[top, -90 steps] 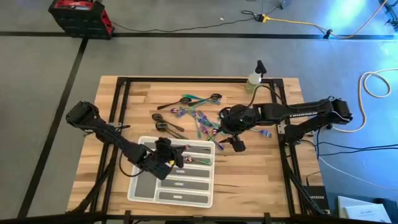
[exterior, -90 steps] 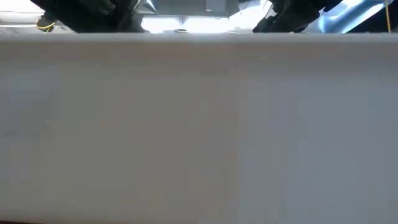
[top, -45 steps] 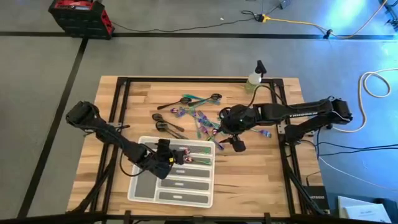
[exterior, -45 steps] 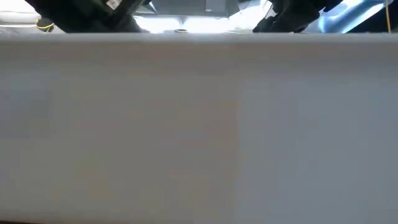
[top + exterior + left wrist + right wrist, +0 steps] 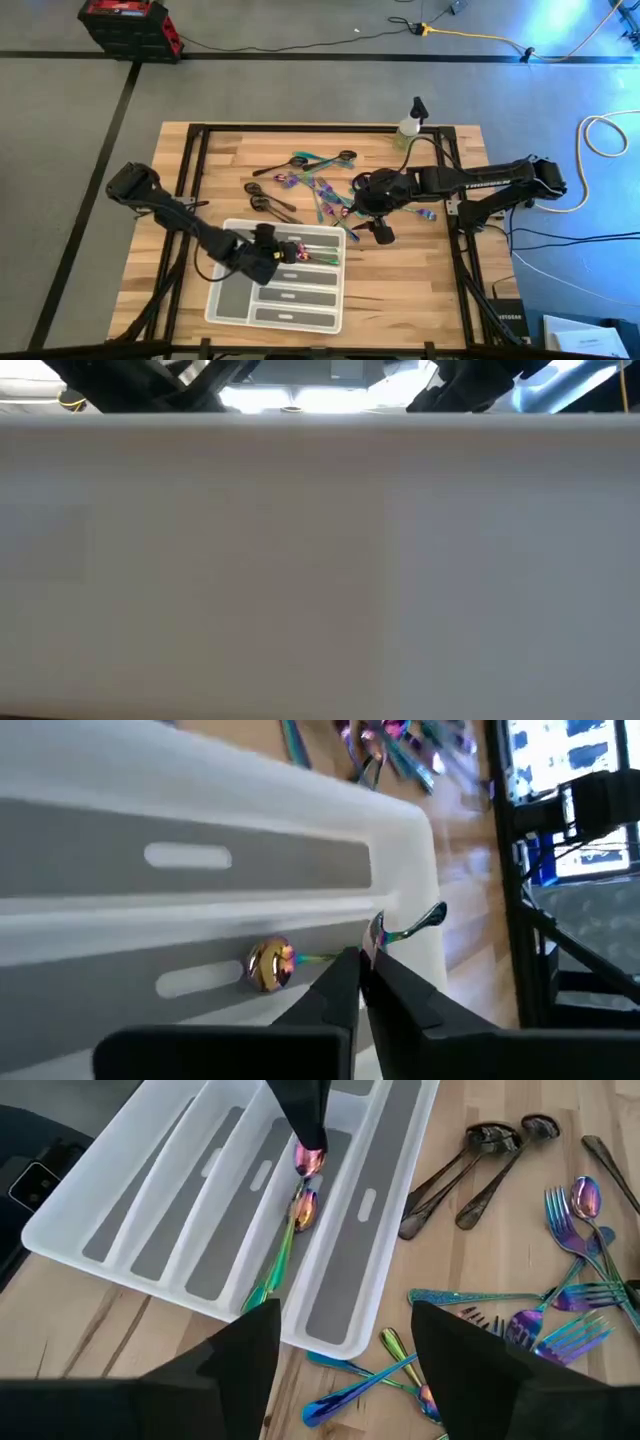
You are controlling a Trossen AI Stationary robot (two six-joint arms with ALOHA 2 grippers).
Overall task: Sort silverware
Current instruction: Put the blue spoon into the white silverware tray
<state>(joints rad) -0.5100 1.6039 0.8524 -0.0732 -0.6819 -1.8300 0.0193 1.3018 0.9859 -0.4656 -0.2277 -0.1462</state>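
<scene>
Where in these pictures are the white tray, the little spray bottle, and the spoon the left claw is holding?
white tray (image 5: 90, 1230): right wrist view, on its outer wall.
spray bottle (image 5: 410, 126): high view, on its body.
iridescent spoon (image 5: 305, 1208): right wrist view, on its bowl, inside a tray compartment, under the left gripper (image 5: 308, 1152).

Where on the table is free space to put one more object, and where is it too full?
Free: bare wood along the table edge, beyond the white tray toward the right arm's side, and the corner behind the left arm. Crowded: the silverware pile between the tray and the spray bottle, where the right gripper hovers. The left gripper is over the tray.
</scene>
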